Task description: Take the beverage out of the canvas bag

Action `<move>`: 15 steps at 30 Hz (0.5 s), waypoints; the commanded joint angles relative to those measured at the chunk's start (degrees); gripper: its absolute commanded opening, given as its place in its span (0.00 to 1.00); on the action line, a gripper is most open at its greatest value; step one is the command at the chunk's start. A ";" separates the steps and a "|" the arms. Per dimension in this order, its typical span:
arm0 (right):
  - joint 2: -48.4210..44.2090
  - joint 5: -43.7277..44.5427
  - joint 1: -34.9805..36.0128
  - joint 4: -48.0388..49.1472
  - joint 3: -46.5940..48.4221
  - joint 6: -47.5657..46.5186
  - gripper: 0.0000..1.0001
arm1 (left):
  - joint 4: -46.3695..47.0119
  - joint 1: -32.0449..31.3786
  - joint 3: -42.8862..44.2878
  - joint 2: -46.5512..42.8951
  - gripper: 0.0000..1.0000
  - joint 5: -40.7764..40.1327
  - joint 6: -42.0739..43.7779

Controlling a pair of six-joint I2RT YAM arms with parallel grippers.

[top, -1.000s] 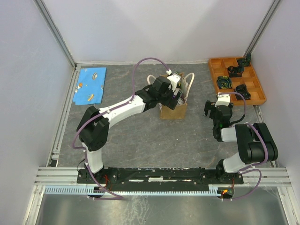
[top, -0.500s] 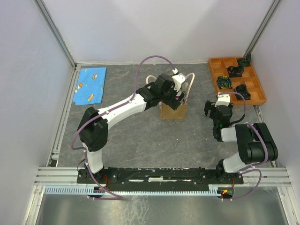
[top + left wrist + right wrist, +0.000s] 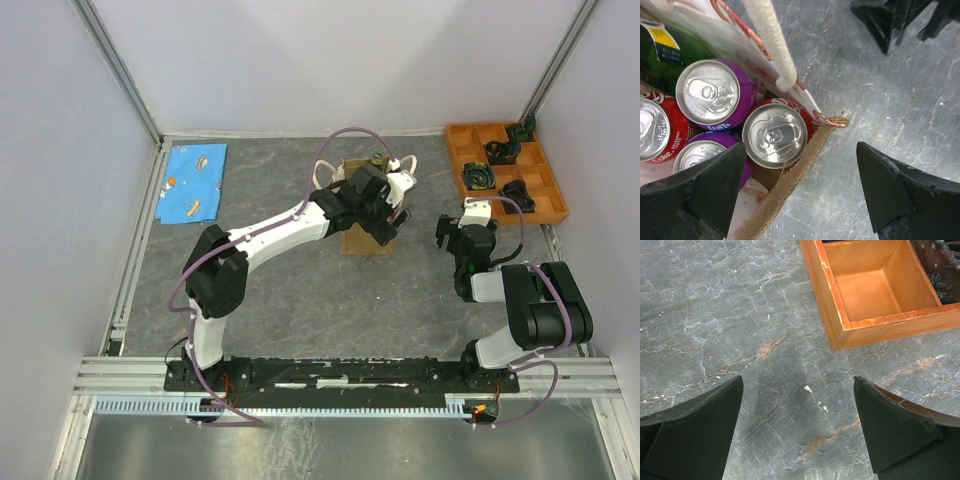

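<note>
The tan canvas bag (image 3: 356, 240) stands mid-table with white rope handles, mostly hidden under my left arm. The left wrist view looks down into it: a red can (image 3: 775, 135) sits at the corner by the burlap rim (image 3: 790, 182), beside a purple Fanta can (image 3: 715, 95), a red Coke can (image 3: 651, 130), another purple can (image 3: 700, 152) and a green bottle (image 3: 665, 57). My left gripper (image 3: 386, 227) is open above the bag's right corner (image 3: 800, 150), one finger over the cans, the other outside the bag. My right gripper (image 3: 451, 236) is open and empty over bare table (image 3: 798, 385).
An orange compartment tray (image 3: 505, 170) with dark items stands at the back right; its corner shows in the right wrist view (image 3: 840, 325). A blue cloth (image 3: 193, 182) lies at the back left. A rope handle (image 3: 772, 40) crosses above the cans. Walls enclose the table.
</note>
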 commanded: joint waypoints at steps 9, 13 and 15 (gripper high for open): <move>-0.55 -0.36 -0.13 1.54 1.58 -0.17 0.99 | 4.48 0.15 5.53 -5.51 0.93 -1.14 -0.27; -0.51 -0.36 -0.13 1.48 1.58 -0.19 0.99 | 2.23 0.25 8.47 -2.90 0.79 -5.62 -0.38; -0.54 -0.36 -0.17 1.52 1.58 -0.16 0.99 | 0.96 0.35 9.99 -1.49 0.73 -6.76 -0.37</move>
